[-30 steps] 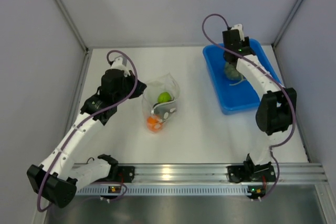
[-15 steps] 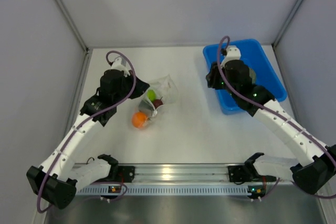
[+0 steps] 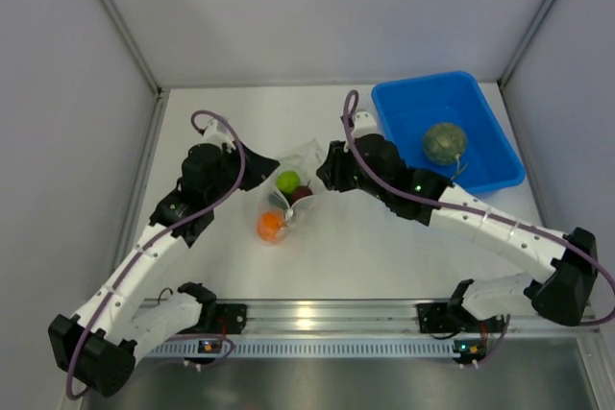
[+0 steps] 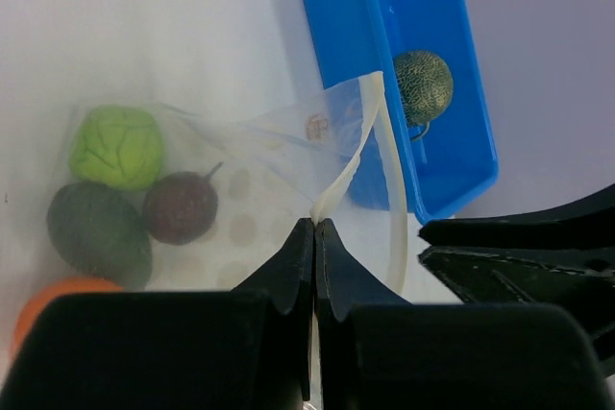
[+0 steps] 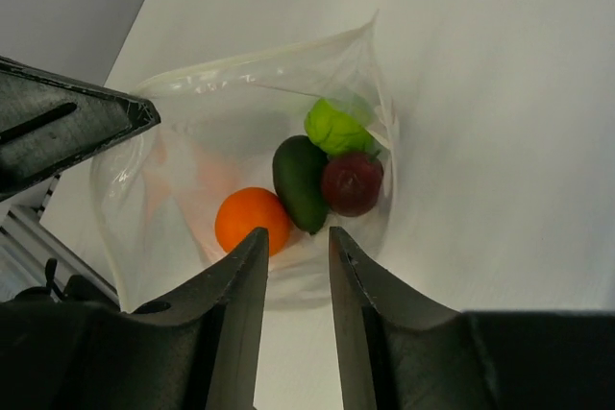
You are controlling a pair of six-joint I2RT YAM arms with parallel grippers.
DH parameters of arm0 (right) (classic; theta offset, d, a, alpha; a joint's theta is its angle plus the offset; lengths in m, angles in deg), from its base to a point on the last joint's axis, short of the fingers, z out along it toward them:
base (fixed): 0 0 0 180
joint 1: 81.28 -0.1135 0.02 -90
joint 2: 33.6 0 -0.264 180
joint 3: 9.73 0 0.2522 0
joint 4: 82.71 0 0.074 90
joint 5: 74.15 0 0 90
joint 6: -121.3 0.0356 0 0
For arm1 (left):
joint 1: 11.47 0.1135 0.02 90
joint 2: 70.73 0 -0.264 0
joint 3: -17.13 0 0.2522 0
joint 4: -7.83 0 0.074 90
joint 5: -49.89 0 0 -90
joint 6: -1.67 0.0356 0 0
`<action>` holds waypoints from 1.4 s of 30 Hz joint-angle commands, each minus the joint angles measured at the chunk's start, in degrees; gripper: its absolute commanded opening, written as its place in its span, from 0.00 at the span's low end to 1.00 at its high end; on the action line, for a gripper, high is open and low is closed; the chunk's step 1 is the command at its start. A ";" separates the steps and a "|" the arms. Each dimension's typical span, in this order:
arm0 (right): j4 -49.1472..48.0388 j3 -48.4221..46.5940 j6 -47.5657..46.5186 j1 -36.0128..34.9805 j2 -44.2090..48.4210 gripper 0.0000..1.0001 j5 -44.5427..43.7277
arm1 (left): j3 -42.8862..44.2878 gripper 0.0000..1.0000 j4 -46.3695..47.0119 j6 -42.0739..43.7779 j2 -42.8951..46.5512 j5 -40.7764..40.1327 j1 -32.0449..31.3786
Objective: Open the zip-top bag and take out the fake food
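The left claw [image 4: 314, 229] is closed, its tips pinching the white rim strip of the bag [image 5: 183, 165] on the bag's 10 o'clock side, seen from above. The bag lies on the counter [image 3: 384, 247] left of centre, its mouth standing open toward 2 o'clock. Four pieces cluster inside. An orange [image 5: 252, 220] sits at the 7 o'clock end, with a dark green piece [image 5: 300, 182] touching it. A dark red piece [image 5: 352, 182] is just beside that, and a light green piece [image 5: 338, 127] lies nearest the mouth. The right claw [image 5: 296, 234] hangs at the bag's 2 o'clock edge, jaws partly apart with nothing gripped between them. Whether its tips touch the plastic I cannot tell. Well apart, at 2 o'clock on the counter, the blue bin [image 3: 485, 146] holds the melon [image 3: 443, 143].
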 commanded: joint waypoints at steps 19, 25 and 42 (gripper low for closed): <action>7.89 -22.15 16.01 -7.40 -27.59 0.26 -13.49 | -10.05 0.00 9.78 -13.05 8.95 -20.07 -8.82; 8.67 -23.54 16.71 -8.38 -30.93 0.29 -14.12 | -11.89 0.00 9.69 -14.81 11.76 -24.03 -9.26; 15.19 -27.33 16.36 -5.74 -39.11 0.38 -20.89 | -12.78 0.00 9.69 -13.84 13.88 -25.44 -9.79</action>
